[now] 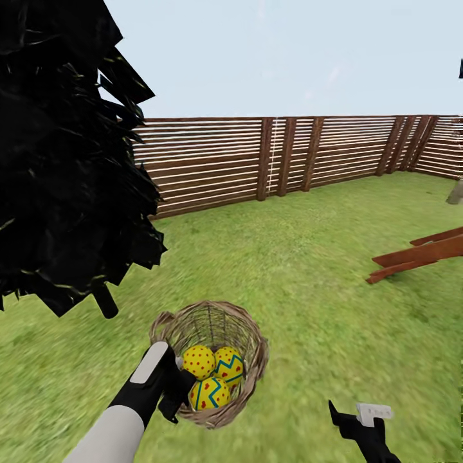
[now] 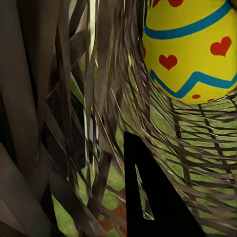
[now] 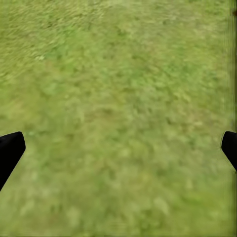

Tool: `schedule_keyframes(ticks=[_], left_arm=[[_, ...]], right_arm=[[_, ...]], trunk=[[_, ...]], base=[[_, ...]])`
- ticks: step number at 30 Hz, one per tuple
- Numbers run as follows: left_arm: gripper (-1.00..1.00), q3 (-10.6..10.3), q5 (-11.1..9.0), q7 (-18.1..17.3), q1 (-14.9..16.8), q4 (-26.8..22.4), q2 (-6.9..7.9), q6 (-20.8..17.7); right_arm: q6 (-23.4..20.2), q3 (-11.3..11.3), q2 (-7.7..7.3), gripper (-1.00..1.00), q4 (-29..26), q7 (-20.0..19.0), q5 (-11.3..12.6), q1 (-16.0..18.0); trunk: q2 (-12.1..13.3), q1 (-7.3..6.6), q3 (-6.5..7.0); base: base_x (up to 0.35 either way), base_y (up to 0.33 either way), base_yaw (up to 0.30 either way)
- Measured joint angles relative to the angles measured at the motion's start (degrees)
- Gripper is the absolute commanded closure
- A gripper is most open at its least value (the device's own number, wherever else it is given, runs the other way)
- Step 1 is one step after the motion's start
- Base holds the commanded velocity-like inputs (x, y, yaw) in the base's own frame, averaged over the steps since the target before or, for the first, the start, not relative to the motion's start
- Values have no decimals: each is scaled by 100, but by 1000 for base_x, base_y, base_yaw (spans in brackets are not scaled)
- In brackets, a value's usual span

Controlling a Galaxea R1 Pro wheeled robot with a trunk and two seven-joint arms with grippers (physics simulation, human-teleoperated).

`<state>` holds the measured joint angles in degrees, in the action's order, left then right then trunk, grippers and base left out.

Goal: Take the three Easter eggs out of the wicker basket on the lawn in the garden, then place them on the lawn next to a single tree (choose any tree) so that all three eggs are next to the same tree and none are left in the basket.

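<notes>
With all three Easter eggs (image 1: 213, 376) inside the wicker basket (image 1: 254, 347) on the lawn (image 1: 308, 283), the left tool (image 1: 172, 393), its opening impossible to tell, pressed against the basket's side, the right tool (image 3: 118, 148) hung wide over grass, so the picking seemed done.

no legible text or labels

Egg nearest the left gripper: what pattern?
Yellow egg with red hearts and blue zigzag bands; clearest in the left wrist view.
</notes>
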<state>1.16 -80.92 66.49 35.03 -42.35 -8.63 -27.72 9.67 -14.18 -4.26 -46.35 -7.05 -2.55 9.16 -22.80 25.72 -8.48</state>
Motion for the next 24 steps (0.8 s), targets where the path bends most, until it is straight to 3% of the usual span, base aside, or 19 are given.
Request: schedule_keyframes(ticks=[10, 12, 16, 24], left_arm=[[100, -25, -4, -7, -1, 0, -56, 5], [100, -153, -9, -9, -1, -5, -69, -6], [100, -628, -39, -15, -2, -26, -78, -8], [100, -696, -7, -19, -1, -34, -93, -16]], right_arm=[[0, 0, 0, -100, 8, 0, 0, 1], [0, 1, 0, -100, 3, 0, 0, 1], [0, 1, 0, -100, 1, 0, 0, 1], [-5, 1, 0, -100, -5, 0, 0, 1]], trunk=[[0, 0, 38], [1, 2, 43], [1, 2, 46], [0, 0, 49]], base=[[187, 0, -201], [38, 0, -110], [71, 0, -91], [319, 0, -44]])
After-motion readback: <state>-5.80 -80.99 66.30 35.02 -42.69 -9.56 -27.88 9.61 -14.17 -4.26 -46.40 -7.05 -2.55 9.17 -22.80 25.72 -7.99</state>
